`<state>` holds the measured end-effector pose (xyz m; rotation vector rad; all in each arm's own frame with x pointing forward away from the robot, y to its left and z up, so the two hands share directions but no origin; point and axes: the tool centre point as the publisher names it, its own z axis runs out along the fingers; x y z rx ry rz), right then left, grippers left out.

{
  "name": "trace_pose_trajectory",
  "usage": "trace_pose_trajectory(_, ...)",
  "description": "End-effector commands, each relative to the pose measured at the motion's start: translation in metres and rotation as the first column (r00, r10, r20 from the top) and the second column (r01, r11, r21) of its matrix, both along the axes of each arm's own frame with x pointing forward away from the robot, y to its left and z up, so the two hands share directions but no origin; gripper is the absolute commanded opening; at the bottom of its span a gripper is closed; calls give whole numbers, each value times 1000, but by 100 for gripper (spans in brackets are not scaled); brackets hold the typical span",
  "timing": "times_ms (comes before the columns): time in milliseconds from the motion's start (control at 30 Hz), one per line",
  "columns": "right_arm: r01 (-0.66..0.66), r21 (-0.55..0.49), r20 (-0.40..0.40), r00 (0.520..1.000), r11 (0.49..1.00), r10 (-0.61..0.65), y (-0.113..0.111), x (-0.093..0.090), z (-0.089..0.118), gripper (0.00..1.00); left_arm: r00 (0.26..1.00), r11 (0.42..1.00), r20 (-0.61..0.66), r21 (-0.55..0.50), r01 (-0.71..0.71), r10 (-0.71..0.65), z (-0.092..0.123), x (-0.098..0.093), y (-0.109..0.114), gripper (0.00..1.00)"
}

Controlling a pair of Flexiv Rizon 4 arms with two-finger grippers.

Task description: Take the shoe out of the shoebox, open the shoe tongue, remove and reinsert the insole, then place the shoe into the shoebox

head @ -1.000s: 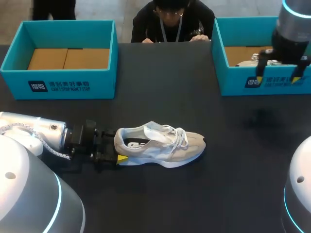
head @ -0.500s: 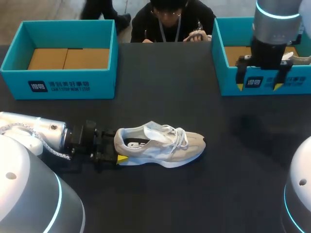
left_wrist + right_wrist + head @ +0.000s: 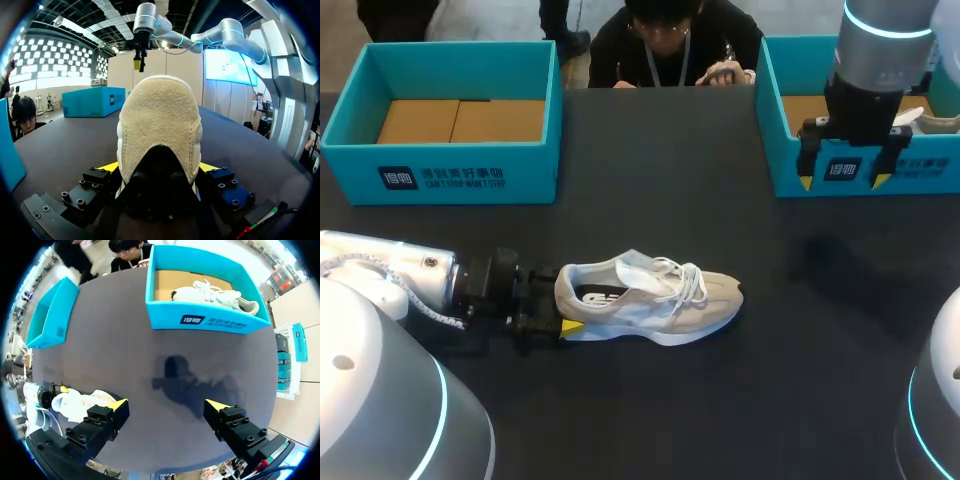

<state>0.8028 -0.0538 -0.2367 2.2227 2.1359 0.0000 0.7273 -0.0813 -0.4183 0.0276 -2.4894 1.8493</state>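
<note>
Fingers of our left gripper (image 3: 563, 306) clamp the heel of the shoe (image 3: 660, 300) mid-table (image 3: 770, 380), toe toward 3 o'clock, while our right gripper (image 3: 843, 182), fingers wide and empty, has shifted toward 9 o'clock, hanging high before the right shoebox (image 3: 930, 170) at 2 o'clock, second shoe (image 3: 215, 295) inside; the left shoebox (image 3: 470, 175) sits at 10.

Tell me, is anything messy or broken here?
Nothing stands out. The shoe stands upright on the table, its heel held in the left gripper. A second shoe lies inside the right shoebox.
</note>
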Motion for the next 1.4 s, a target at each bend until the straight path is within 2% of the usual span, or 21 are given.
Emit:
trace_pose_trajectory(33,1,0,-1,1000,1000,-1,0,0,0,100,1000,1000,1,1,-3,3,-2,-3,0,0)
trace_pose_trajectory(300,1,0,-1,1000,1000,-1,0,0,0,100,1000,1000,1,1,-3,3,-2,-3,0,0)
trace_pose_trajectory(367,11,33,95,995,999,-14,11,3,-1,100,1000,1000,1,1,-3,3,-2,-3,0,0)
trace_pose_trajectory(533,18,-5,145,989,1000,-17,37,3,2,100,1000,1000,1,1,-3,3,-2,-3,0,0)
trace_pose_trajectory(800,15,-61,171,985,998,-5,79,-1,14,100,1000,1000,1,1,-3,3,-2,-3,0,0)
trace_pose_trajectory(1000,23,-15,181,983,1000,-20,111,-4,21,100,1000,1000,1,1,-3,3,-2,-3,0,0)
trace_pose_trajectory(1400,-23,-10,178,984,1000,25,179,-21,12,100,1000,1000,1,1,-3,3,-2,-3,0,0)
